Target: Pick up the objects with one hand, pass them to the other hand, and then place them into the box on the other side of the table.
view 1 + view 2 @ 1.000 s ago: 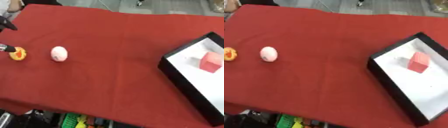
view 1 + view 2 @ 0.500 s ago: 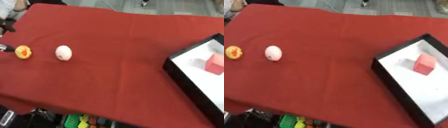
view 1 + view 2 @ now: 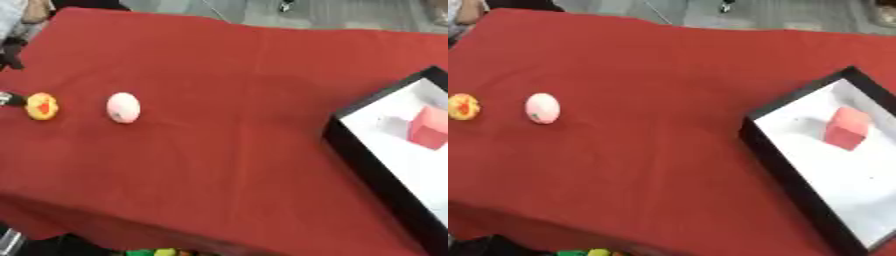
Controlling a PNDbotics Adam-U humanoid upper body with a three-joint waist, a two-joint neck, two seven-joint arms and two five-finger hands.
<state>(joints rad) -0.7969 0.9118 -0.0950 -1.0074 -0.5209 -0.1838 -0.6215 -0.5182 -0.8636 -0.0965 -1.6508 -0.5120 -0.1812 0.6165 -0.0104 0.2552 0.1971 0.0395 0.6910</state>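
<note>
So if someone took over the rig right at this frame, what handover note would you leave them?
Left hand: only a dark sliver shows at the left edge, beside the yellow toy; fingers cannot be read. Right hand: not in view.
Things: the yellow toy and the pale pink egg lie apart on the red cloth, left side. The black-rimmed white box sits on the right, with a red block inside.
Done: the red block is in the box.
Left: pick up the toy and the egg, pass each to the other hand, place them in the box.
</note>
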